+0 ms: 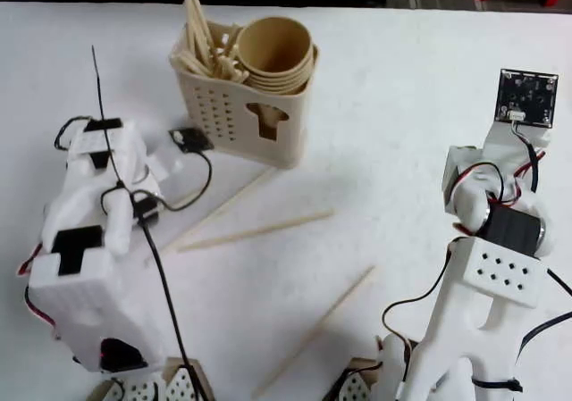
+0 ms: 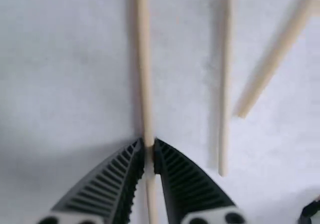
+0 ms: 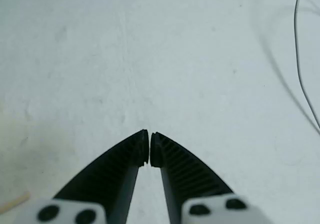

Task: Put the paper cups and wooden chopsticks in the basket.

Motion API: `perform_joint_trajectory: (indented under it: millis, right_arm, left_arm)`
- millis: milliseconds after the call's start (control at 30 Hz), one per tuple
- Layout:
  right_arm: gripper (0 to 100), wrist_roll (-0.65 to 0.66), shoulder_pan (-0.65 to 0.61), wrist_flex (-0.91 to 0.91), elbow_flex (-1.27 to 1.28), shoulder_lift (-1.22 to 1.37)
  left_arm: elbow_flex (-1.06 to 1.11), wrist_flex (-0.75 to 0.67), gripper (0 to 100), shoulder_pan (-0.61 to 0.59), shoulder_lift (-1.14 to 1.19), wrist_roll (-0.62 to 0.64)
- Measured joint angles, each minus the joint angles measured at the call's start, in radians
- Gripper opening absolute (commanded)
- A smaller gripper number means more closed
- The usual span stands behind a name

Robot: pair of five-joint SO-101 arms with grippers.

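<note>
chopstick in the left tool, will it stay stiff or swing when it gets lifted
Probably stiff: the chopstick runs straight. Likely light, being thin wood. The left tool pinches it with a long length sticking out ahead, so it may pivot in the grip.

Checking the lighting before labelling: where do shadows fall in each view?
High view: even light, faint shadow by the basket. Left wrist view: a grey shadow on the table beside the left gripper, shut on a chopstick. Right wrist view: a thin cable casts a dark line.
</note>
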Motion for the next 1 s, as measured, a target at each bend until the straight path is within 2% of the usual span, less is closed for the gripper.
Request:
perform_joint_trajectory:
  millis: [267,467,800,1000]
  right_arm:
    - [2.1,0.0,0.0,0.0,0.0,0.0]
    - [2.1,0.0,0.0,0.0,0.0,0.0]
    - [2.1,0.0,0.0,0.0,0.0,0.0]
    - [2.1,0.0,0.0,0.0,0.0,0.0]
  left_arm:
    - [0.175,0.015,2,0.0,-0.324,0.008]
    - [0.155,0.069,2,0.0,-0.539,0.124]
    - [-0.17,0.157,2,0.163,-0.703,0.416]
    - [-0.407,0.115,2,0.256,-0.703,0.617]
